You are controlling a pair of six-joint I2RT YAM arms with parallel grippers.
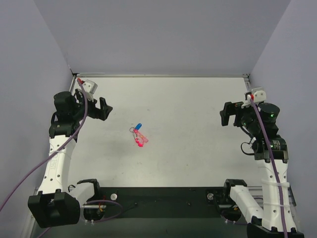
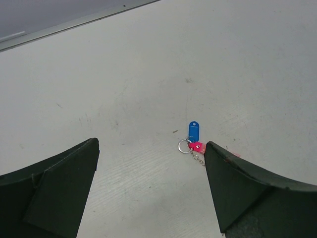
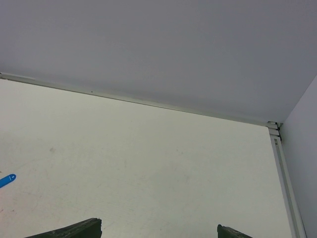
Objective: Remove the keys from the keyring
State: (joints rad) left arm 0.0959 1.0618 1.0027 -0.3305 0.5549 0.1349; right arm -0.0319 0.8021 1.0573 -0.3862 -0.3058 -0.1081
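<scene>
The keys lie in a small bunch mid-table: a blue key (image 1: 139, 126) at the far end and pink keys (image 1: 139, 141) nearer. In the left wrist view the blue key (image 2: 193, 131) and a pink key (image 2: 197, 147) meet at the thin silvery keyring (image 2: 184, 146); a short chain (image 2: 199, 158) trails off behind my right finger (image 2: 247, 188). My left gripper (image 1: 101, 110) (image 2: 152, 145) hangs open to the left of the bunch, apart from it. Far to the right, my right gripper (image 1: 227, 116) (image 3: 158, 225) is open and holds nothing. Only the blue key's tip (image 3: 7, 180) shows in the right wrist view.
The white table (image 1: 188, 148) is walled by grey panels on three sides, with a metal rail (image 1: 163, 75) along the far edge. Both arm bases stand on a black strip (image 1: 163, 198) at the near edge.
</scene>
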